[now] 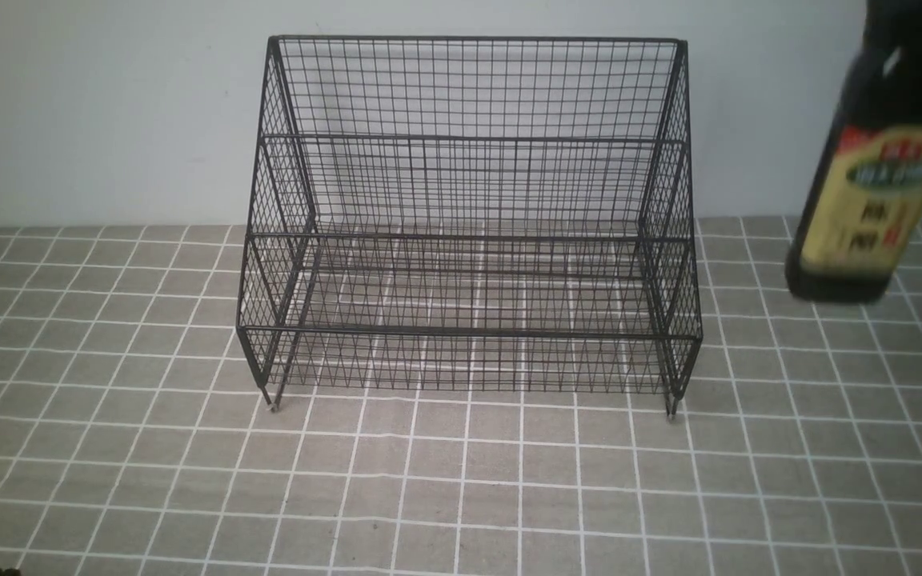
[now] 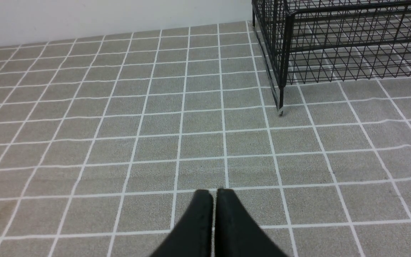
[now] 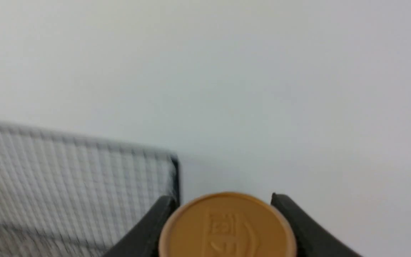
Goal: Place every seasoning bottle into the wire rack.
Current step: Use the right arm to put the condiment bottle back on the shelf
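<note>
The seasoning bottle point(image 1: 869, 200) hangs at the far right of the front view, outside the wire rack point(image 1: 469, 232) and beside its right wall, leaning a little and lifted clear of the bench point(image 1: 461, 496). It is blurred: the yellow-beige label with a green oval and red top shows, but the characters cannot be read. The neck and cap are cut off by the top edge of the front view. The right wrist view shows the tan-gold cap point(image 3: 227, 226) from above, with the right gripper point(image 3: 223, 198) around it, its jaws pinching the bottle from both sides. Only the tips of the black fingers point(image 3: 162, 217) show there.

The rack's mesh is a grey smear in that view, its top corner near the cap. The left gripper point(image 2: 214, 192) hovers low over the bench, jaws pressed together, well away from the rack, at the bottom left corner of the front view.

The bench is covered in grey-brown squares with white lines. Behind it is a plain pale wall point(image 1: 109, 112).
</note>
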{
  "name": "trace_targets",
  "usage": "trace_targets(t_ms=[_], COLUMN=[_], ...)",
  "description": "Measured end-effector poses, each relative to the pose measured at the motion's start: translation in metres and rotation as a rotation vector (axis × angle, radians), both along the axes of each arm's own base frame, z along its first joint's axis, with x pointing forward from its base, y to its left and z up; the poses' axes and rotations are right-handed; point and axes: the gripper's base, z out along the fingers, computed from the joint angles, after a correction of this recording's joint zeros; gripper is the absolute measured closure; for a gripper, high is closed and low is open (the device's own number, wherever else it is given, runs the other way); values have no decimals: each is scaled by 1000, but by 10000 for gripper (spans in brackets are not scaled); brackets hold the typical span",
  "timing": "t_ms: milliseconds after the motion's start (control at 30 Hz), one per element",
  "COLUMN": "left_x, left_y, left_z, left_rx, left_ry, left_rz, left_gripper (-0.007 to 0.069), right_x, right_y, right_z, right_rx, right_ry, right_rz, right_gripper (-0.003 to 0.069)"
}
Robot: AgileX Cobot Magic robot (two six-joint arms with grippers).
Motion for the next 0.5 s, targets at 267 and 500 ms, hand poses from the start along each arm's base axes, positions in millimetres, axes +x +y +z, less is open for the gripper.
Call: trace_targets(t_ms=[267,500], left_x=[0,0], left_y=[0,0], left_z=[0,0], left_rx=[0,0], left_ry=[0,0], left_rz=[0,0], left_gripper=[631,631], right_x=[6,50], right_y=[45,79], right_z=[32,19], right_rx=[33,43], right_ry=[-92,-52], right_rz=[142,190], right_gripper=[345,345])
